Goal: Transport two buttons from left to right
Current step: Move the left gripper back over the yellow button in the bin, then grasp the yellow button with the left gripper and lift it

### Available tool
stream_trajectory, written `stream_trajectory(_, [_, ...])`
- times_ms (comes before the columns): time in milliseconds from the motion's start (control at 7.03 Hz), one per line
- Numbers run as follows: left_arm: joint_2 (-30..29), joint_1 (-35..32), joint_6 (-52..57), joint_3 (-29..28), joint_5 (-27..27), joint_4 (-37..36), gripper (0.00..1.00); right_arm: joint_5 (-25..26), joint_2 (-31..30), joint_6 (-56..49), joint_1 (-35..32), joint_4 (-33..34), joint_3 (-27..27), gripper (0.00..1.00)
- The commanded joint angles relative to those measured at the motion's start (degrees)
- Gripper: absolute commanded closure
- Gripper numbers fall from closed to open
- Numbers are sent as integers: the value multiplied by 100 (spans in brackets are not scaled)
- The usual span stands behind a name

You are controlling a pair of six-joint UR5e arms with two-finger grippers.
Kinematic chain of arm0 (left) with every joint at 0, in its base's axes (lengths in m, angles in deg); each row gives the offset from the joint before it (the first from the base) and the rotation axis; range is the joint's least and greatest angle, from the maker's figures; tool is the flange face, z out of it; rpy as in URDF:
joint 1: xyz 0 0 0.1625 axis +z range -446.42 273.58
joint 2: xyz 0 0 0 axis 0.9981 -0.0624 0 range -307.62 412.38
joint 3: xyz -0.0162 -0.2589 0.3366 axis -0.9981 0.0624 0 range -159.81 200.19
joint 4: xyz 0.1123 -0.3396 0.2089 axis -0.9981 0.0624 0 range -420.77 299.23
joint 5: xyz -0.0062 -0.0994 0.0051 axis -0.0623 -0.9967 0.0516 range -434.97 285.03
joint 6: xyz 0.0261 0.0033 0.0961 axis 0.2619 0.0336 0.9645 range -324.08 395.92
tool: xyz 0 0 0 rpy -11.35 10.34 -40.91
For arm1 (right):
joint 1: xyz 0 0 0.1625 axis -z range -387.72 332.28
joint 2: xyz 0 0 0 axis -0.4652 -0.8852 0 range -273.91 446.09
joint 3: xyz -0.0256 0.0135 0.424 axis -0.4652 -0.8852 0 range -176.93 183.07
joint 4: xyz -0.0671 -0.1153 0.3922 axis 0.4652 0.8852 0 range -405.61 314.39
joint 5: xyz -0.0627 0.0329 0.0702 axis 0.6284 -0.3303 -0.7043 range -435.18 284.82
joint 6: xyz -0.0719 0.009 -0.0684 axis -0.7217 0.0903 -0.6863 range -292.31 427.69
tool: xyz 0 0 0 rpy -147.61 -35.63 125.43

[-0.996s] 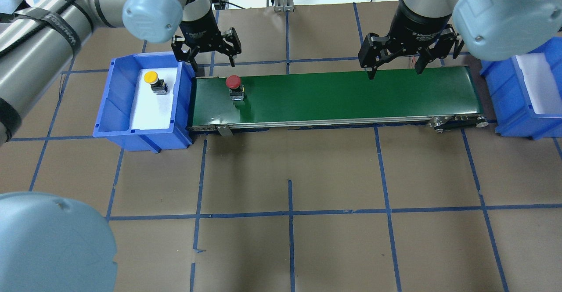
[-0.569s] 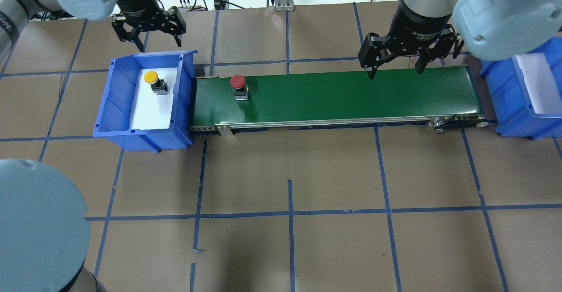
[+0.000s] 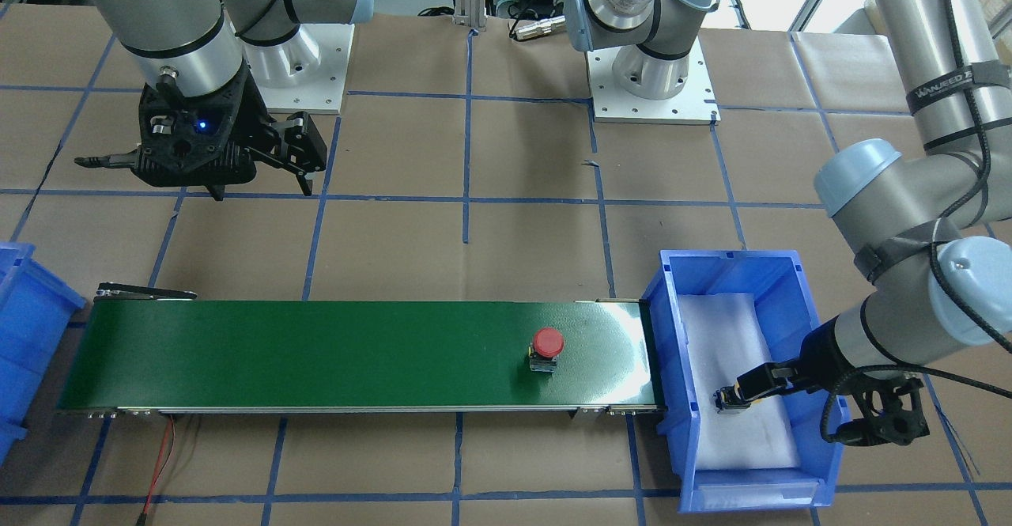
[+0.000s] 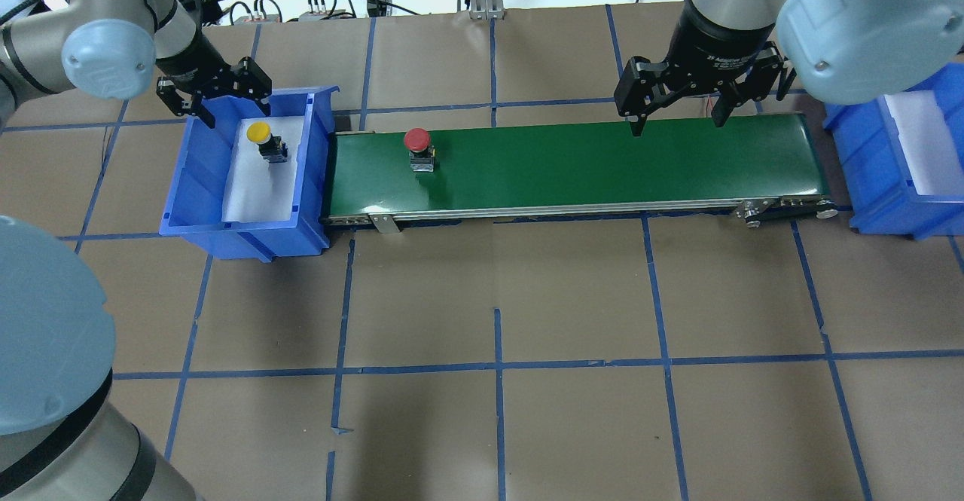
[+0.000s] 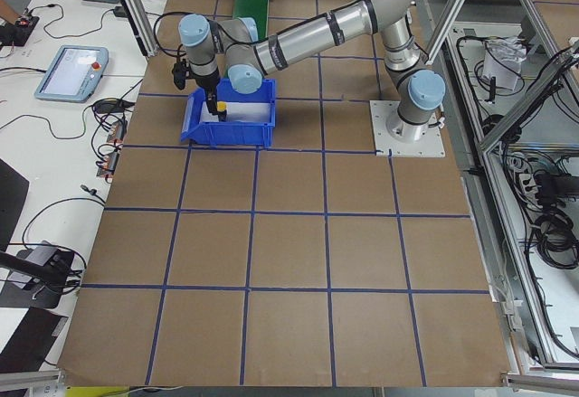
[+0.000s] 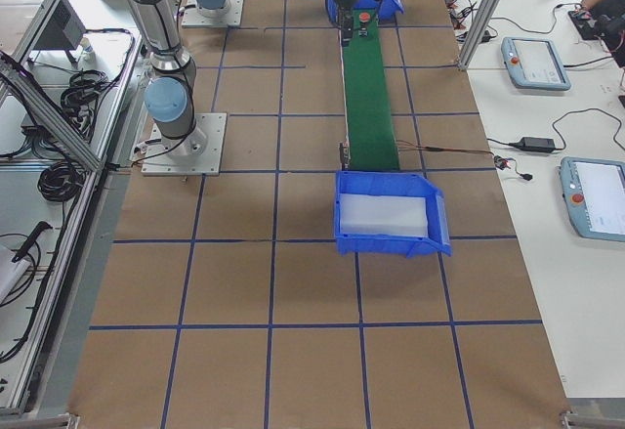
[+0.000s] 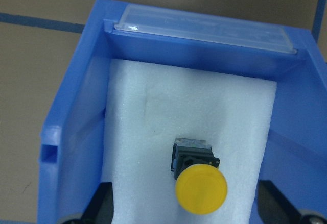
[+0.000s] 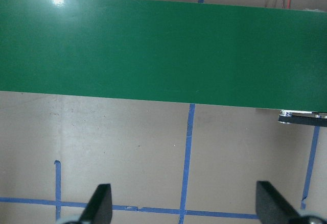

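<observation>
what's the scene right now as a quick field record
red button: standing on the green belt, near the end by the left blue bin
yellow button: on white foam in the left blue bin
left gripper: open, over the yellow button
right gripper: open, held high near the belt's right half, holding nothing
right blue bin: past the belt's other end

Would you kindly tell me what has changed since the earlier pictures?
The left gripper, open, swung from over the left end of the conveyor belt to the far rim of the blue bin, near the yellow button. The red button rode slightly rightward on the belt. The yellow button and the open right gripper stayed put.
</observation>
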Motion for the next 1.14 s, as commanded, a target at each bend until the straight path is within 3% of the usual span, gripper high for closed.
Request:
stream_trajectory(0, [-89, -19, 46, 204, -84, -175, 0, 0, 0, 0, 0, 0, 0, 0])
stream_trajectory(142, [-125, -54, 11, 222, -84, -167, 1, 0, 0, 0, 9, 0, 0, 0])
stream_trajectory(285, [-125, -98, 63, 205, -32, -167, 23, 0, 0, 0, 0, 0, 0, 0])
stream_trajectory(427, [-186, -98, 64, 196, -84, -167, 54, 0, 0, 0, 0, 0, 0, 0])
stream_trajectory(569, [-204, -142, 46, 152, -58, -167, 62, 26, 0, 0, 0, 0, 0, 0])
stream_trajectory(996, [-108, -168, 37, -215, 21, -62, 62, 27, 0, 9, 0, 0, 0, 0])
